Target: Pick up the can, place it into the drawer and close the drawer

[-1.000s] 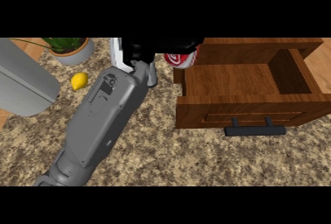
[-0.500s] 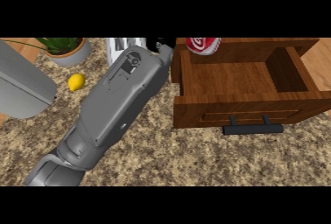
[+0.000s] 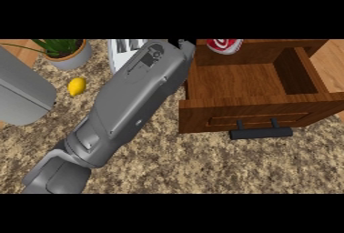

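Left hand [image 3: 183, 43] mostly out of view, grip unreadable. Red-and-white can [image 3: 224, 45] over open wooden drawer [image 3: 259, 109]: likely light, rigid, slick; hold its sides.

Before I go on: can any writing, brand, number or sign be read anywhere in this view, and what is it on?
None can be read.
can: red with a white marking at the back of the open drawer, but the marking is too blurred to read as text.
Dark stripes on the white object by the forearm: not legible as letters.
lemon, plant pot, drawer handle: no markings show.
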